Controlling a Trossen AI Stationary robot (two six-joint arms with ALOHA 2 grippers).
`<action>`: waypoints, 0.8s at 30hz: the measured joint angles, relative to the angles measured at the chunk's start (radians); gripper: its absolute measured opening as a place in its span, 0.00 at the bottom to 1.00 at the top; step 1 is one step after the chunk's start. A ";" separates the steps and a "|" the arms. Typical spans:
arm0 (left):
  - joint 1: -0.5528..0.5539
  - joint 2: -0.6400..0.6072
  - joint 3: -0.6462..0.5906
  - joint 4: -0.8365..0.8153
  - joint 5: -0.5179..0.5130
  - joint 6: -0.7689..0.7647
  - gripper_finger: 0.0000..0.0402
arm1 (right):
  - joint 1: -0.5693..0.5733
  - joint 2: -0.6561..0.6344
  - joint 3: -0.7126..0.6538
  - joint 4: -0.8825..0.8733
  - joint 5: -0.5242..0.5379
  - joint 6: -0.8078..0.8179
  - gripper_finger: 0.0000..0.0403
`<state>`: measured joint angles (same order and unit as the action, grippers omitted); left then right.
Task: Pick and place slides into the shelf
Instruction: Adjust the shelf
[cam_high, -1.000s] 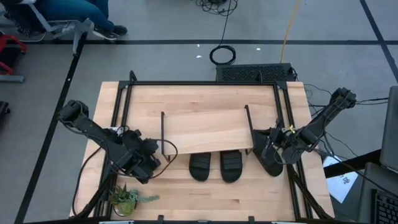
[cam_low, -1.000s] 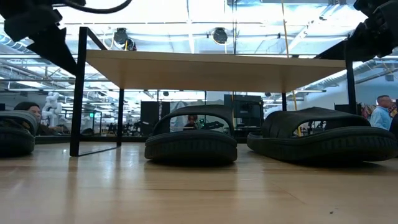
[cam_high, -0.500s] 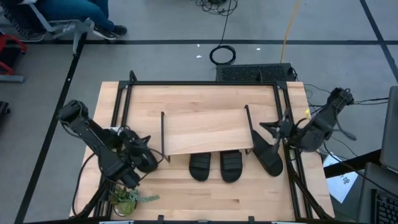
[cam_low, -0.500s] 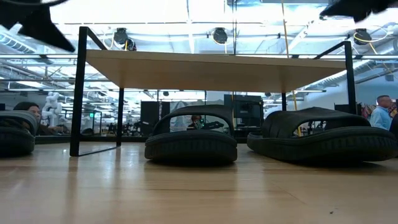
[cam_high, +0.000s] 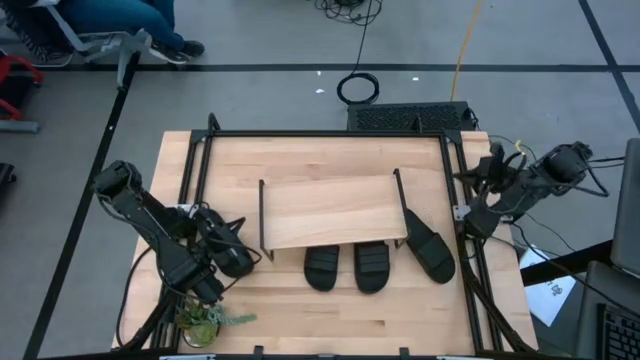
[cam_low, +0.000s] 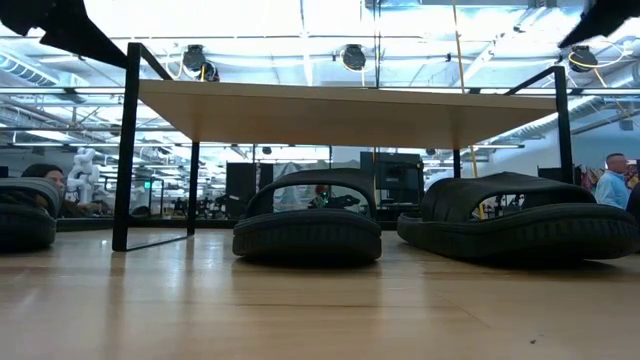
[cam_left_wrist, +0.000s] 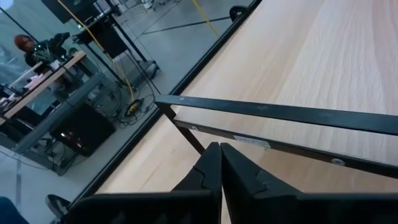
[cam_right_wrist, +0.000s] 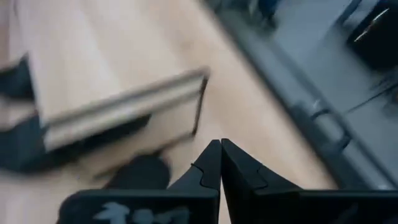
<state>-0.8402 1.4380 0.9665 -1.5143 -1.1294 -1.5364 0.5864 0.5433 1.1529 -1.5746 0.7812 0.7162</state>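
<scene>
High view: slides (cam_high: 346, 267) under shelf (cam_high: 327, 209).

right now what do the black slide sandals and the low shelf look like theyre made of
Black slide sandals: matte, thick-soled, probably moulded foam or rubber; no shine, with a ribbed strap. Low shelf's pale plank top: light wood, with visible grain and a satin finish. Its thin black legs: likely painted metal rod, though that is uncertain.

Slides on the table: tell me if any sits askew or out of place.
Two slides sit straight, side by side, half under the shelf. The slide by the shelf's right legs lies angled, outside the rack. Another slide rests left of the shelf, below the left arm.
</scene>
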 joint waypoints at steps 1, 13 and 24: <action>0.000 0.000 0.000 0.000 0.000 0.008 0.02 | -0.010 0.001 -0.003 0.000 -0.057 -0.018 0.00; 0.002 0.000 0.000 0.005 0.000 0.011 0.05 | -0.025 0.083 -0.134 0.113 -0.421 -0.321 0.23; 0.002 0.000 0.000 0.027 0.001 0.010 0.05 | -0.206 0.276 -0.226 0.233 -0.505 -0.470 0.48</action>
<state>-0.8383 1.4380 0.9665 -1.4876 -1.1279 -1.5259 0.3804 0.8191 0.9268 -1.3418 0.2762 0.2463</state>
